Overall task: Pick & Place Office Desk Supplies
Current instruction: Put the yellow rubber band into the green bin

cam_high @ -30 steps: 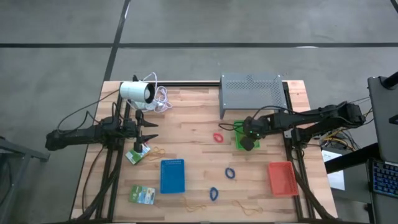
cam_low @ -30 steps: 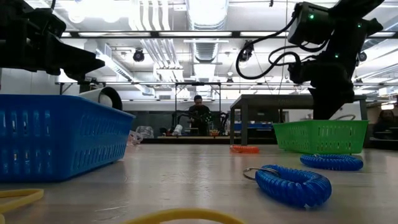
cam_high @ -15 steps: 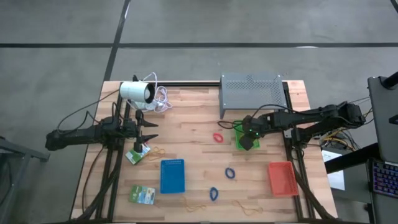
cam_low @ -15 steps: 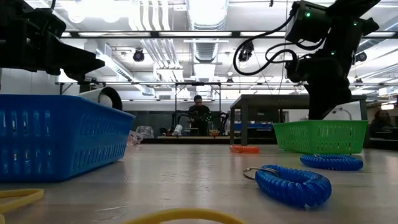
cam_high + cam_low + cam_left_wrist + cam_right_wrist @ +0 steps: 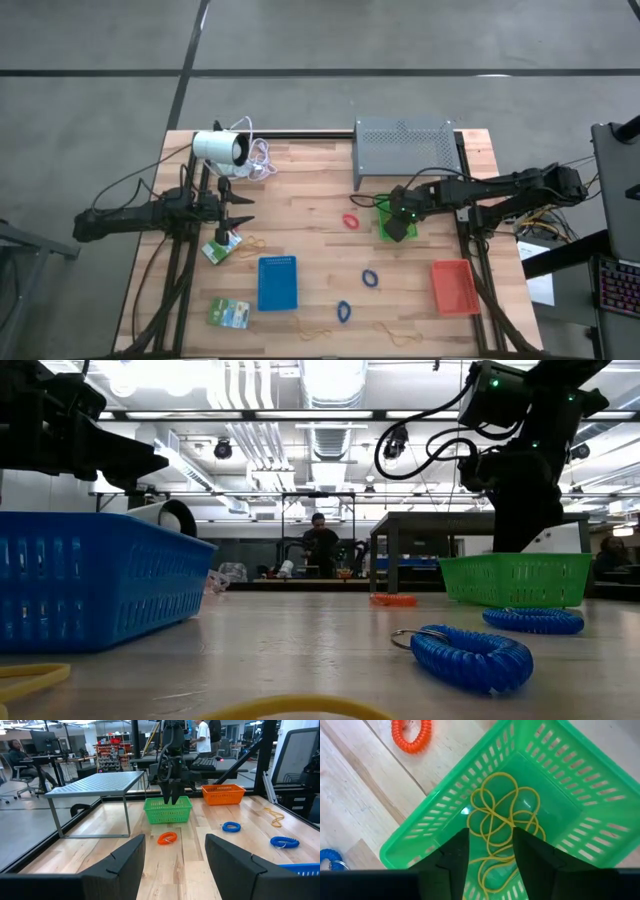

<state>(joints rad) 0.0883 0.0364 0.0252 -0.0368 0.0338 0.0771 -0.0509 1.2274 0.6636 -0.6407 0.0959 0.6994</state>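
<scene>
My right gripper (image 5: pixel 490 840) hangs open over the green tray (image 5: pixel 383 207), pointing steeply down. Several tan-yellow rubber bands (image 5: pixel 502 820) lie tangled on the tray's floor, below and between its fingers. In the low view the fingers dip behind the green tray's wall (image 5: pixel 515 580). My left gripper (image 5: pixel 245 210) waits open and level at the table's left, with nothing between its fingers (image 5: pixel 125 857). A red loop (image 5: pixel 351 221) lies on the table just left of the green tray.
Two blue loops (image 5: pixel 371 277) (image 5: pixel 344 312), a blue tray (image 5: pixel 277 283) and a red tray (image 5: pixel 454 286) sit toward the near edge. Green-and-white packets (image 5: pixel 222 248) (image 5: pixel 230 314) lie at the left, loose rubber bands (image 5: pixel 315 332) near the front. A white cylinder (image 5: pixel 220 148) and a grey stand (image 5: pixel 405 150) stand at the back.
</scene>
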